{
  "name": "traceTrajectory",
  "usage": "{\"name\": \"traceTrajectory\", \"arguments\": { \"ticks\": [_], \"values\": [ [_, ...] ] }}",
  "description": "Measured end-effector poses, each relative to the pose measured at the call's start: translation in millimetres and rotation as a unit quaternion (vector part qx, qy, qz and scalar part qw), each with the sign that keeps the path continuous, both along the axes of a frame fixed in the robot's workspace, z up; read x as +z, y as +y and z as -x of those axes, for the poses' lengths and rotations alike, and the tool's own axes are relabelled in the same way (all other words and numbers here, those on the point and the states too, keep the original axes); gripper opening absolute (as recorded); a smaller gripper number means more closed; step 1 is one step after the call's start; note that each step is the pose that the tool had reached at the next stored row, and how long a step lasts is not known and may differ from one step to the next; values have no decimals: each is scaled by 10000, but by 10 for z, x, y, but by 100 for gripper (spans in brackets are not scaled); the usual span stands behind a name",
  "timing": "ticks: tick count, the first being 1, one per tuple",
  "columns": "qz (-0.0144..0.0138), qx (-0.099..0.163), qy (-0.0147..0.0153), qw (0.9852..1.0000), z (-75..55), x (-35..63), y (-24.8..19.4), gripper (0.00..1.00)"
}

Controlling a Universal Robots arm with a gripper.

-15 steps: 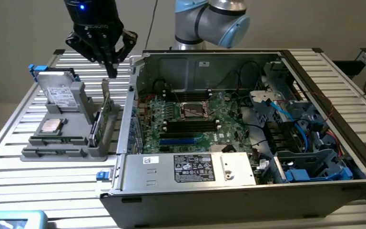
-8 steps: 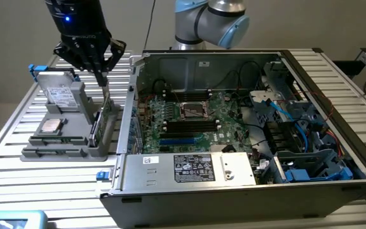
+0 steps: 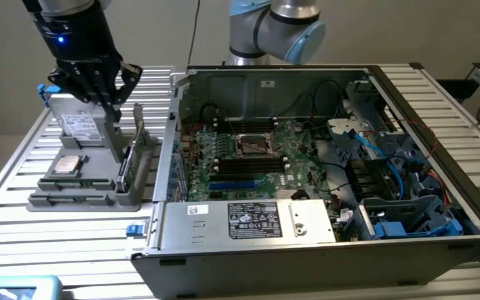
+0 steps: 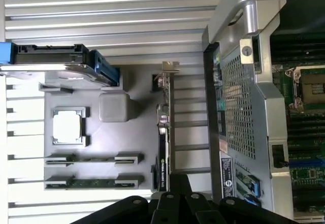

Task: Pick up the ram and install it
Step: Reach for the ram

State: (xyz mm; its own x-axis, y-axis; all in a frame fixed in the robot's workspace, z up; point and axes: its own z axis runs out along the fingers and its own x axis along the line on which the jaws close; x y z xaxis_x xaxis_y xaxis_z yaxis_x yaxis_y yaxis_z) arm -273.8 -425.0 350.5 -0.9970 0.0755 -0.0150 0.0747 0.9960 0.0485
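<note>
Two ram sticks (image 3: pixel 75 185) (image 4: pixel 93 159), slim green boards, lie in slots of the grey holder tray (image 3: pixel 98 201) (image 4: pixel 114 107) on the exterior view's left. The second stick (image 4: pixel 93 182) lies parallel beside the first. My gripper (image 3: pixel 109 107) (image 4: pixel 175 199) hangs above the tray's right side, by the expansion card, shut with nothing between its black fingers. It is well apart from the ram. The open computer case (image 3: pixel 324 237) stands to the exterior view's right, its motherboard (image 3: pixel 257 156) (image 4: pixel 304 107) showing black memory slots (image 3: pixel 249 165).
The tray also holds a silver hard drive (image 3: pixel 80 125) (image 4: pixel 51 61), a square processor chip (image 3: pixel 67 164) (image 4: pixel 68 127) and an upright green expansion card (image 3: pixel 132 156) (image 4: pixel 163 132) next to the case wall. Cables and blue drive bays (image 3: pixel 407 219) crowd the case's right side.
</note>
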Motion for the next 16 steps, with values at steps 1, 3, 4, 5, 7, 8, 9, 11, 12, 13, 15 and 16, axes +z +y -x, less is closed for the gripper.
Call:
{"name": "traceTrajectory", "arguments": {
  "ticks": [1,3,4,5,7,8,9,11,12,13,15,16],
  "values": [
    [0,0,6,10000,45,-15,0,11],
    [0,1,21,10000,139,-42,0,11],
    [0,1,31,10000,184,-52,0,11],
    [0,0,39,10000,230,-64,0,11],
    [0,0,53,10000,320,-84,0,11],
    [0,1,58,10000,366,-93,0,11],
    [0,0,61,10000,411,-101,0,11],
    [1,0,67,10000,503,-116,0,11],
    [1,0,68,10000,547,-123,0,11],
    [2,0,69,10000,589,-130,0,11],
    [5,1,70,10000,670,-143,0,11],
    [9,1,70,10000,705,-151,0,11]
  ]
}}
